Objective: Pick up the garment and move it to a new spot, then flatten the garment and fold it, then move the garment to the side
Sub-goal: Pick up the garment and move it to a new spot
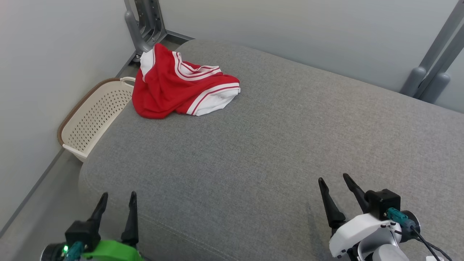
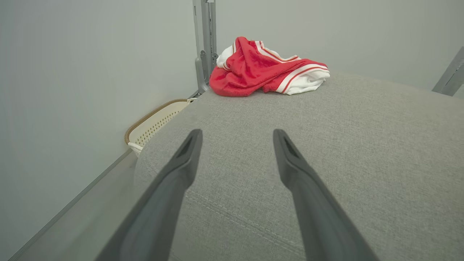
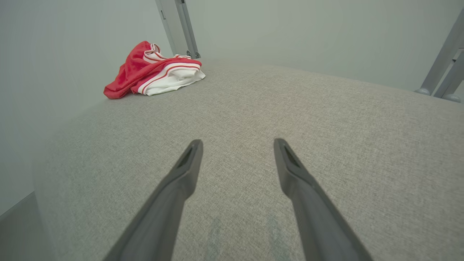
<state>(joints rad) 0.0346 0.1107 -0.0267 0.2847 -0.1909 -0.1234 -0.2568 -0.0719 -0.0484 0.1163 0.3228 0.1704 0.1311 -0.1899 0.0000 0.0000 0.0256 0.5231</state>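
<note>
— While both arms wait at the near edge, how many things lie on the grey cushion (image 1: pixel 261 145)?
— One: a single red garment (image 1: pixel 163 90), crumpled into a heap at the far left corner, well apart from both arms. Its cloth looks soft and thin, with white bands and narrow red stripes along the hems.
— And beside the cushion?
— One cream plastic basket (image 1: pixel 92 116), perforated with rows of small holes and brown around its rim. It stands on the floor between cushion and wall, near the garment's corner. Two sets of grey metal uprights (image 1: pixel 139 25) rise behind the cushion, one at the far left, one at the far right.
— The end effectors?
— Two. The left end effector (image 1: pixel 119 194) and the right end effector (image 1: pixel 332 177) each have two long, dark, tapering fingers spread wide, holding nothing, over the woven upholstery.
</note>
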